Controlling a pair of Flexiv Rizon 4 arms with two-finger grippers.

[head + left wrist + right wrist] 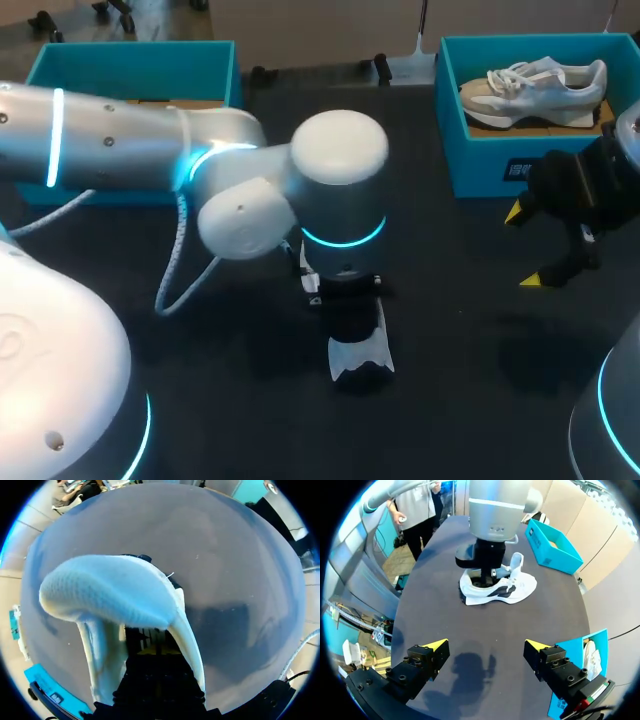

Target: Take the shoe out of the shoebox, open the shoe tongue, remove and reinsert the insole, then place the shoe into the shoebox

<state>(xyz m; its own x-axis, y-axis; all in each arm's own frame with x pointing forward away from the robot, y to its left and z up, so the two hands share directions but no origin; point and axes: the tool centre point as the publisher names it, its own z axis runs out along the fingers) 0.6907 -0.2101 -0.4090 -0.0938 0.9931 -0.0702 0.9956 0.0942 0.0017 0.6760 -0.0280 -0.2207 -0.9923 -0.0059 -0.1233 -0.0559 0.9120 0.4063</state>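
My left pincer [486, 577] points straight down over the middle of the dark table [460, 330], sunk into the opening of the white sneaker [515, 591]. The sneaker stands on its sole on the bare tabletop, outside both boxes. From the right wrist view a pale flap of the sneaker sticks up just beside my left wrist. In my left wrist view a broad, pale, finely textured curved piece [110, 595] arches right ahead of the pincer and runs down along both sides of it. Whether it is the insole or the tongue I cannot tell. It hides the tips, but that pincer is pinched shut. My right pincer [485, 645] hangs above the table at its right side, well apart from the sneaker. Its yellow tips are spread wide with nothing between them. Just beyond it, at the far right corner, stands a teal shoebox [480, 165] with a second pale sneaker [535, 85] lying inside on its sole. Another teal shoebox [130, 62] sits at the far left corner, partly behind my left arm.
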